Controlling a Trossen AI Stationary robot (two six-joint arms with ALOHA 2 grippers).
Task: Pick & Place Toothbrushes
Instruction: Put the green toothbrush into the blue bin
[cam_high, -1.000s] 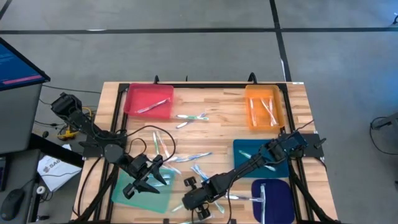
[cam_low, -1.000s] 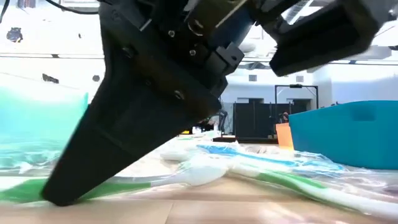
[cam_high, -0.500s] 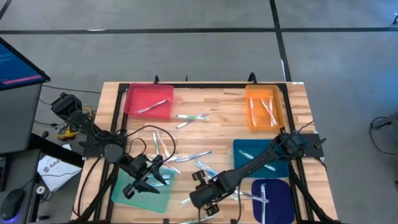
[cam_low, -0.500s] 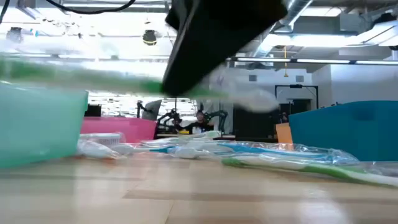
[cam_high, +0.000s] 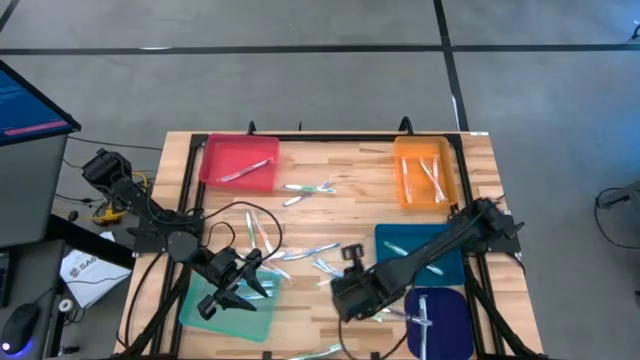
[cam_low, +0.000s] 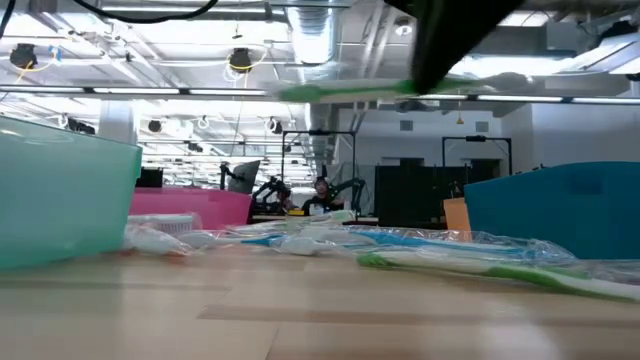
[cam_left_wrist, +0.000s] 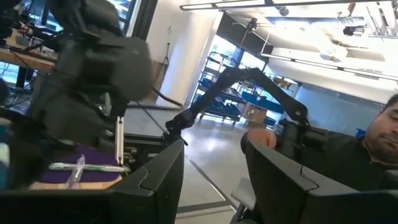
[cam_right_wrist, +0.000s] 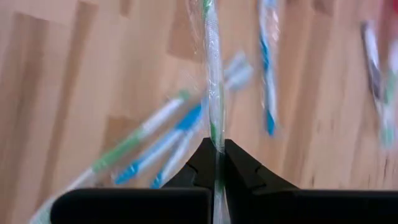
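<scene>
Clear-wrapped green/white toothbrush (cam_right_wrist: 214, 81) pinched in right gripper (cam_right_wrist: 216, 154), lifted off table.

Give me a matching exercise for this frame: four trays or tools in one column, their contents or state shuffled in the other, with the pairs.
Things:
1. flat red plastic tray
2. flat orange plastic tray
3. right tool
4. left tool

States:
A. shut on a green-and-white wrapped toothbrush, lifted off the table
B. holds two toothbrushes
C. hangs over the flat light-green tray, holding nothing
D. holds one toothbrush

Pairs: 1-D, 2-B, 3-A, 4-C
</scene>
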